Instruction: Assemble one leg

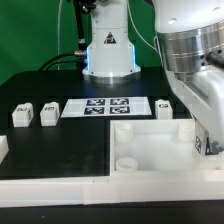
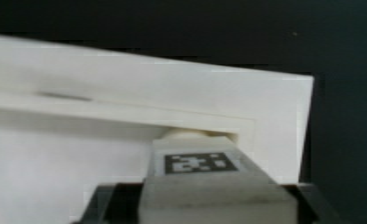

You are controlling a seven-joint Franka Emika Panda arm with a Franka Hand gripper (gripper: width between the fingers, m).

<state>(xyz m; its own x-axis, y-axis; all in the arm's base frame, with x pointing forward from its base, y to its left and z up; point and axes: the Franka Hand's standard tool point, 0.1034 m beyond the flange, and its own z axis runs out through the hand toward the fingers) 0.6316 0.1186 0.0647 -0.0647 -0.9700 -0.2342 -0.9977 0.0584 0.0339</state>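
Observation:
In the wrist view my gripper [image 2: 201, 196] is shut on a leg [image 2: 198, 172], a white block with a black-and-white marker on its face. Dark fingers [image 2: 112, 203] press on both of its sides. The leg's tip is at a corner recess of the large white panel [image 2: 91, 110]; I cannot tell whether it is seated. In the exterior view the gripper [image 1: 203, 138] is low over the panel's [image 1: 150, 150] corner at the exterior view's right, and the held leg shows below it. Two loose legs [image 1: 22, 115] [image 1: 48, 113] lie at the exterior view's left, and another [image 1: 165, 106] beside the marker board.
The marker board [image 1: 105, 106] lies flat behind the panel. The robot base [image 1: 108, 50] stands at the back centre. A round socket [image 1: 128, 160] shows in the panel's near corner. A white part [image 1: 3, 148] sits at the left edge.

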